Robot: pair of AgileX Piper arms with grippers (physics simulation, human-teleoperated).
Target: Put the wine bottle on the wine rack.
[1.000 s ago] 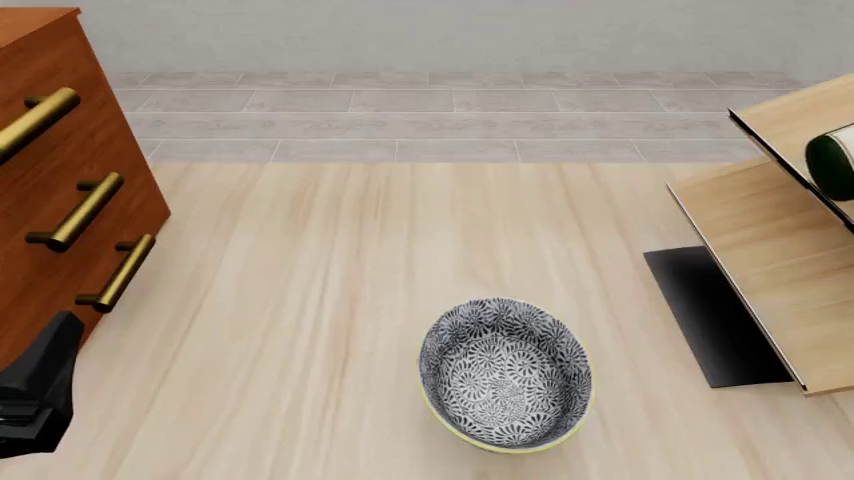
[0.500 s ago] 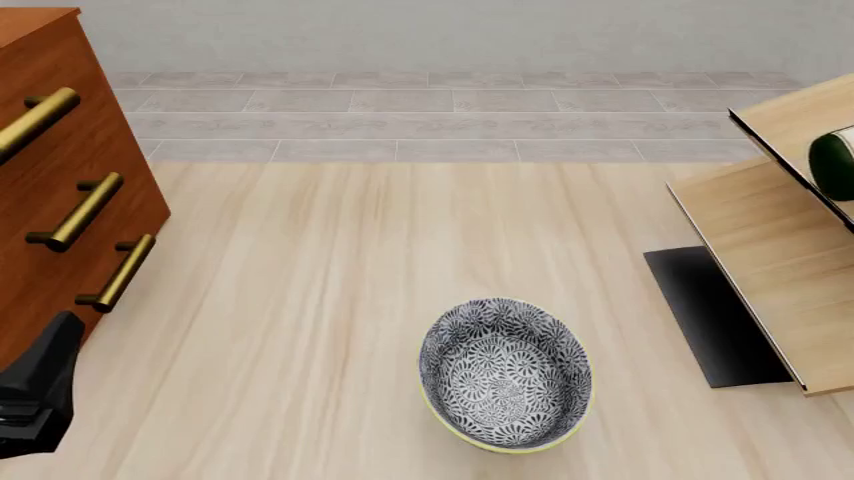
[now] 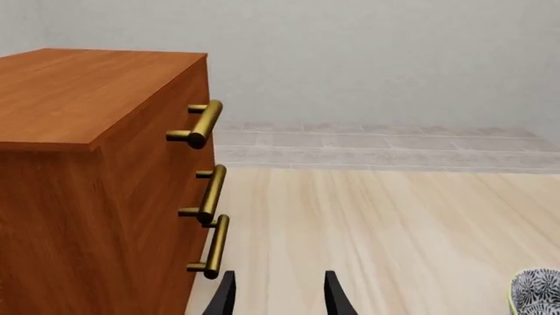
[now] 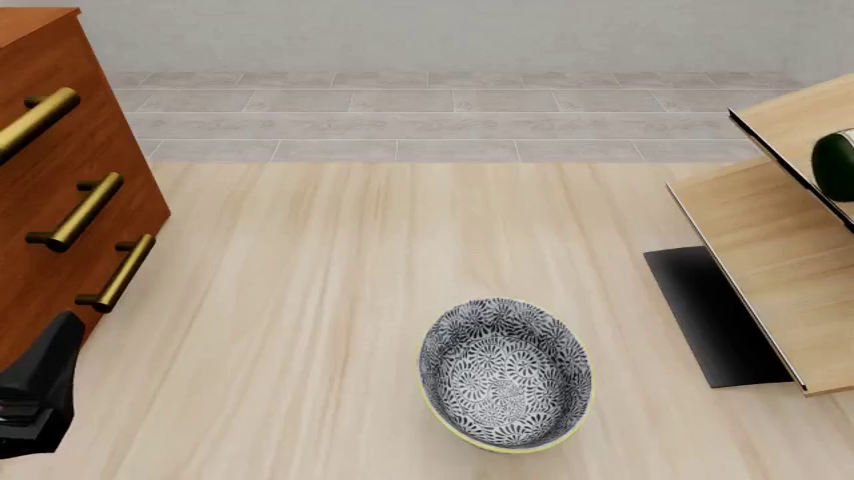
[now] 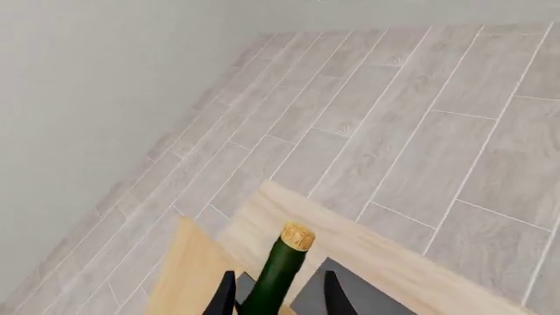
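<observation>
Two grippers: left gripper (image 3: 277, 295) low at the near left beside the drawer cabinet (image 4: 60, 160), fingers spread with nothing between them; right gripper (image 5: 278, 294) with a finger on each side of the bottle's neck, contact unclear.
Wine bottle: wine bottle (image 5: 278, 275) green with cork top, its dark end (image 4: 837, 165) at the far right among the rack panels.
Wine rack: wine rack (image 4: 781, 260) on the right, slanted panels over a black base.
Bowl: patterned bowl (image 4: 506, 375) near centre on the table (image 4: 334, 300).

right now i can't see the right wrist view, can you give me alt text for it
The wine bottle stands between the right tool fingers, its green neck and tan cork pointing away from the camera. Beneath it are light wooden panels of the wine rack, with grey floor tiles and a pale wall beyond.
</observation>
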